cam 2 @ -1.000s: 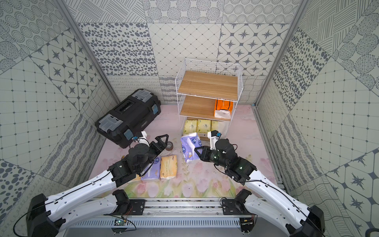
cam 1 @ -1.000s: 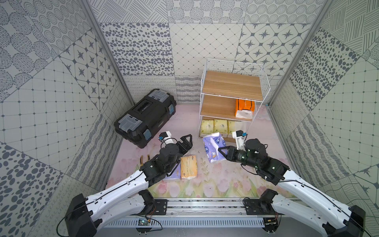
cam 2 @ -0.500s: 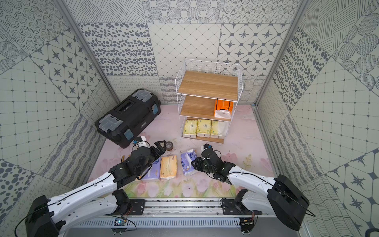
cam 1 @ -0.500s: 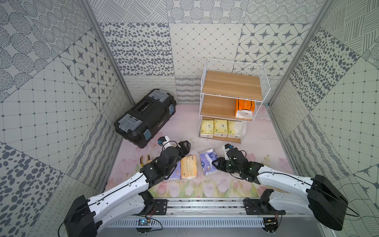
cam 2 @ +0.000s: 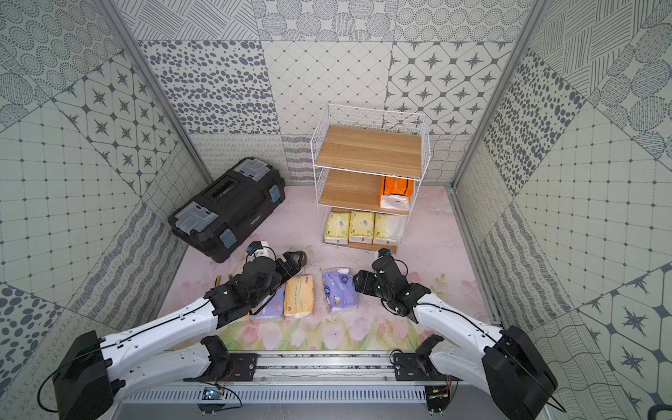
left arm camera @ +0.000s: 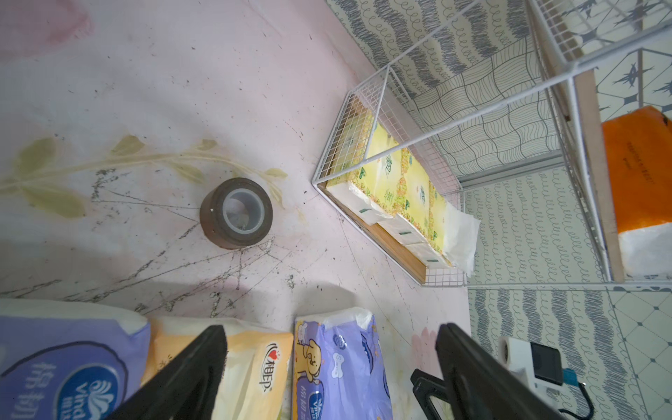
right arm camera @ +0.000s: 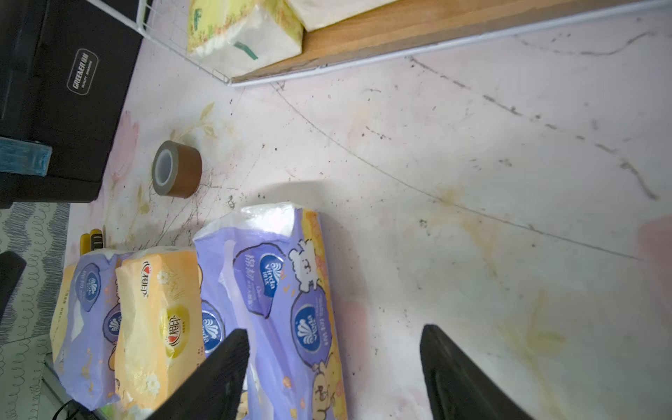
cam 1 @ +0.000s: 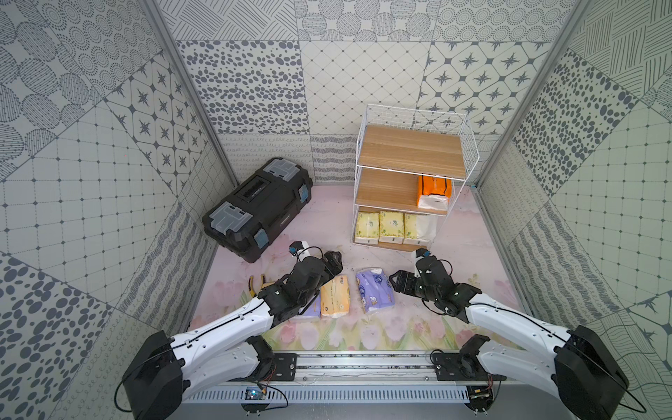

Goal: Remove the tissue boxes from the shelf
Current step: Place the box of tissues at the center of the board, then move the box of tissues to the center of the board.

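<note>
Right wrist view, jaws: the right gripper [right arm camera: 334,378] has its jaws spread wide and grips nothing. One finger is over the edge of a lavender pack [right arm camera: 276,291] and the other is over bare mat [right arm camera: 509,218].
Left wrist view, jaws: the left gripper [left arm camera: 327,378] is also spread wide and empty. It hangs above the row of packs without touching them.
Packs on the mat: the lavender pack lies flat just beside the right gripper. A pale orange pack [cam 1: 334,296] lies next to it with a narrow gap between. A second lavender pack [cam 2: 267,309] is close against the orange one and partly hidden under the left arm, with a yellow one beyond it.
Shelf: the shelf [cam 1: 411,152] stands at the back. Its top board is bare.
Middle tier: a bright orange pack [cam 1: 434,191] sits at the right end.
Bottom tier: three yellow-green packs [cam 1: 391,227] lie side by side.
Bystanders: a tape roll [left arm camera: 236,212] sits between the row and the shelf. A toolbox [cam 1: 258,207] is off to the left.
Done: four packs are seen off the shelf.
Left: four are still on it, so the task looks roughly half finished.
Next, likely: an empty gripper pushes the packs on the mat closer together.
</note>
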Robot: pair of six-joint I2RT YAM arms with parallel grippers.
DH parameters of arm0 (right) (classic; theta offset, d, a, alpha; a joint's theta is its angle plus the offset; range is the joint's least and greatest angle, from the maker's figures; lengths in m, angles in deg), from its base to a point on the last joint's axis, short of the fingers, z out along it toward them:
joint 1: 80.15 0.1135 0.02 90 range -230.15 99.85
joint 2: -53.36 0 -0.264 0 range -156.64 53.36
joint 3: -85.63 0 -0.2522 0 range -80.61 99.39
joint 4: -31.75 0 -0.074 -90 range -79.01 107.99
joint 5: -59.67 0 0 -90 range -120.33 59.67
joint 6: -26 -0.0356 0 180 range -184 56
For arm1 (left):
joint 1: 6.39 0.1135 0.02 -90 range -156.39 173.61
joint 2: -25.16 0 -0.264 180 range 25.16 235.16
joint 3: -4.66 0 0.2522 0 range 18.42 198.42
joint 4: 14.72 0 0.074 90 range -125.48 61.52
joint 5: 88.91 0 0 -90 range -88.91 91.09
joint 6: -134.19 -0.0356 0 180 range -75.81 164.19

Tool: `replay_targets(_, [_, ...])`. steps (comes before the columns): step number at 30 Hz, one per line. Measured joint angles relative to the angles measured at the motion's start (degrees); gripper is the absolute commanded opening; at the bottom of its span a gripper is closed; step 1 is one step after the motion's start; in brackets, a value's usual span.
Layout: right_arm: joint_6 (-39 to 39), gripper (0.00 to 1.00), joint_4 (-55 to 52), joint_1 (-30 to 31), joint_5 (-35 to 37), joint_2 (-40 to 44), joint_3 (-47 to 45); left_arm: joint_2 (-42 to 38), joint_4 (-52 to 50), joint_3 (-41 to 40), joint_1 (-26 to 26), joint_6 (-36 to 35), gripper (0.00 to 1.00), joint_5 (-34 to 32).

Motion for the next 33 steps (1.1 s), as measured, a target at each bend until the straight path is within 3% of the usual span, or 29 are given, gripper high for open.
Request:
replay_targets(4, [3.58, 0.58, -1.01, -0.11, -3.06, -5.75, 2.47, 2.75, 2.69, 0.48, 0.26, 0.13, 0.96, 1.84])
replay_targets(11, [5.84, 0.41, 1.60, 0.33, -10.08, -13.66, 4.52, 6.40, 6.12, 2.10, 1.05, 0.83, 0.97, 5.20])
replay_targets(18, [6.23, 0.20, 4.39, 5.25, -12.94, -17.44, 7.43, 7.82, 8.33, 2.16, 1.62, 1.53, 0.97, 7.23])
replay_targets(28, [5.16, 0.21, 4.24, 9.70, -11.78, -18.53, 8.20, 8.04, 9.46, 2.16, 2.14, 2.71, 0.97, 8.76])
replay_targets(33, [3.50, 0.43, 4.92, 11.52, -10.64, -19.45, 8.46, 8.20, 11.61, 2.12, 2.14, 2.69, 0.96, 10.05])
